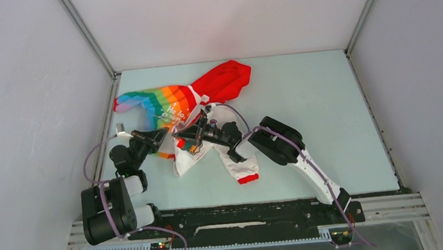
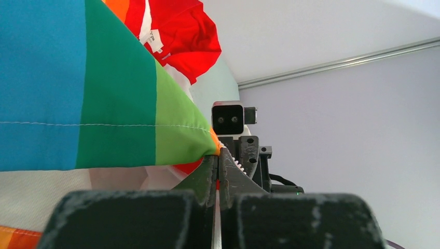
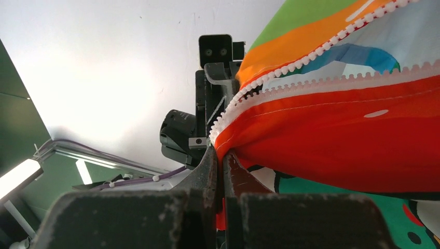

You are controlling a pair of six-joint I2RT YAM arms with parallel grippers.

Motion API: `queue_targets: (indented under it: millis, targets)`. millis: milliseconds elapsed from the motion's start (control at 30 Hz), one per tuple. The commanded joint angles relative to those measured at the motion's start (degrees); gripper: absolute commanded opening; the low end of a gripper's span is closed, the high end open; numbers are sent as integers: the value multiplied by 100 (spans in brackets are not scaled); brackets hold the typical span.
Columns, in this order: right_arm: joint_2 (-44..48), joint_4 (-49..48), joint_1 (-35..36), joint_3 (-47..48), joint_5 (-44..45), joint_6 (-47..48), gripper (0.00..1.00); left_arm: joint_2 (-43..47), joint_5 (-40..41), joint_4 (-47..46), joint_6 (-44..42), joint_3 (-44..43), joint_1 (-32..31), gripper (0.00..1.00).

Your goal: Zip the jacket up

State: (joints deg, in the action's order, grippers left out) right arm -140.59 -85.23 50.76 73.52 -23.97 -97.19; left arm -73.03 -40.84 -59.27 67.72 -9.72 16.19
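My left pincer (image 1: pixel 162 132) is clamped tight on the rainbow hem of the jacket (image 1: pixel 178 107). My right pincer (image 1: pixel 179 133), equally tight, grips the toothed zip edge just beside it. From both, the jacket runs across the counter (image 1: pixel 316 123) toward one o'clock, hood (image 1: pixel 225 79) farthest.

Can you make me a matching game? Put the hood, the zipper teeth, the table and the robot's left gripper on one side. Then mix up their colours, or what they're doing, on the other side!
Column one
1. hood
2. zipper teeth
3. table
4. left gripper

Column two
A. white
B. shut on the rainbow edge of the jacket
C. red
D. pale blue

Right pairs: 1-C, 2-A, 3-D, 4-B.
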Motion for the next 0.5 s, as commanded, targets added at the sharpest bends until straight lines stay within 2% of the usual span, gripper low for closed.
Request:
queue_targets:
  millis: [0,200,467]
  targets:
    - [137,-253,15,204,136,-150,0,-131,14,-980,301,81,-46,0]
    - [105,-265,28,209,76,-273,0,-260,2,-1876,649,231,-52,0]
    - [170,-262,46,217,-10,-151,0,-255,-1,-1824,613,224,-133,0]
